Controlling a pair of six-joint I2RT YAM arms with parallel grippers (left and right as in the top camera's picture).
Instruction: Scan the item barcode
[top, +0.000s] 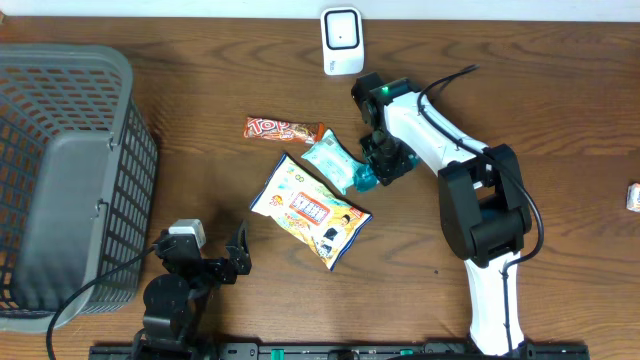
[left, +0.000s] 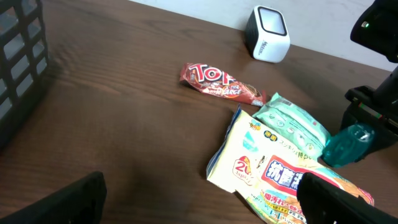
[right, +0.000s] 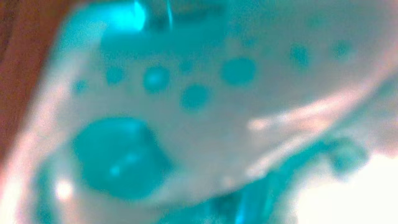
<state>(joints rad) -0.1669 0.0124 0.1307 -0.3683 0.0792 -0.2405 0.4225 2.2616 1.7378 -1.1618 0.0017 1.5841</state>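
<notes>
Shiny dark teal item tight in the right hand, arm stretched low; left hand wide open.

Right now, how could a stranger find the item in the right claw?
Just below the white scanner in the overhead view, three packets lie together. It is the shiny item just right of the small pale teal packet beside the red chocolate bar and the big white-and-yellow snack bag. Only it is dark teal, and the right claw pinches it.
</notes>
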